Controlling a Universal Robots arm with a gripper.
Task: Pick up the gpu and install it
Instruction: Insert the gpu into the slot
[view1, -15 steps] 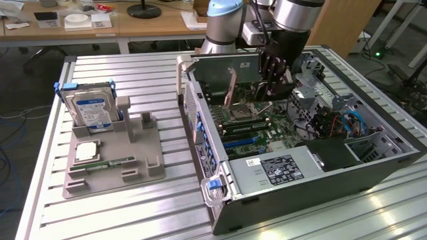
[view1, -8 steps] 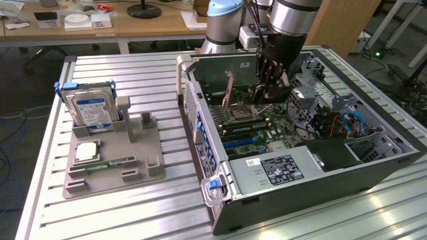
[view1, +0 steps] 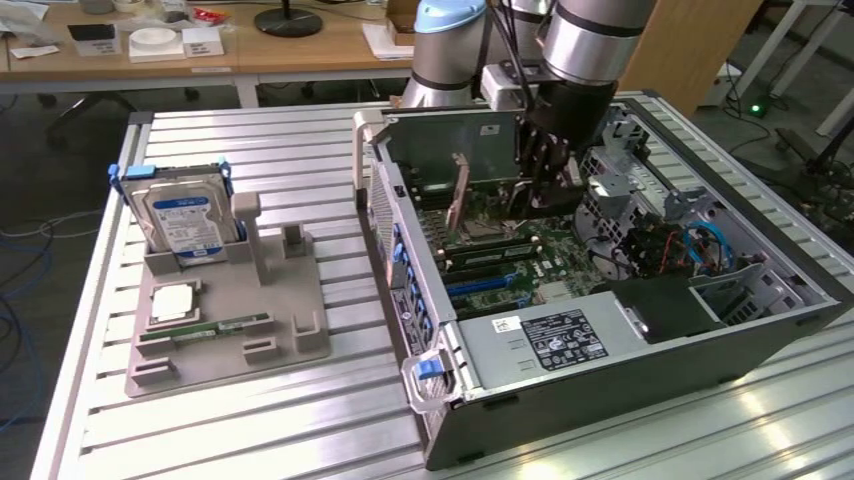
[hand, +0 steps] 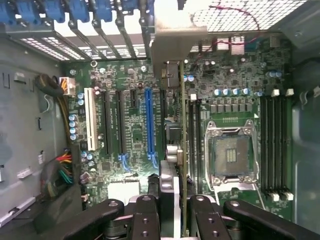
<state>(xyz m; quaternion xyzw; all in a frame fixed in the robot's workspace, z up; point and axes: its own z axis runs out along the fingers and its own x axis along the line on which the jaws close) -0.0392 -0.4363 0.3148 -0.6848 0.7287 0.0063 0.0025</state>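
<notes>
My black gripper (view1: 541, 188) holds the gpu (view1: 451, 145), a thin dark circuit card with a silver-grey metal bracket.
Exterior view: in the upper centre of the frame it stands on edge inside the open dark computer case (view1: 627, 385), above the green motherboard (view1: 534, 250). Wrist view: the gpu (hand: 176, 130) runs edge-on between my narrow-set fingers (hand: 146, 215), pinched from both sides, near the long blue slot (hand: 148, 125).
</notes>
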